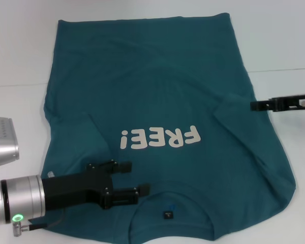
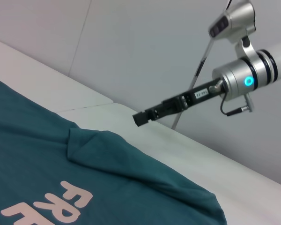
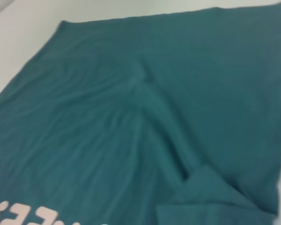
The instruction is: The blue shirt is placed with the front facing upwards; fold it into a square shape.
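The blue shirt (image 1: 157,76) lies flat on the white table, front up, its white "FREE!" lettering (image 1: 160,138) facing away from me and the collar label (image 1: 168,215) at the near edge. My left gripper (image 1: 139,177) hovers open over the shirt's near left part, just beside the collar, with nothing between its fingers. My right gripper (image 1: 253,105) hangs at the shirt's right edge, partly open and empty, just above the sleeve (image 1: 234,109) that lies folded inward on the body. The left wrist view shows that gripper (image 2: 136,119) above the folded sleeve (image 2: 98,145).
The white table (image 1: 284,40) extends around the shirt, with bare surface at the far right and far left. A seam line in the table surface (image 1: 282,69) runs across behind the right arm. A pale wall (image 2: 145,42) stands behind the right arm.
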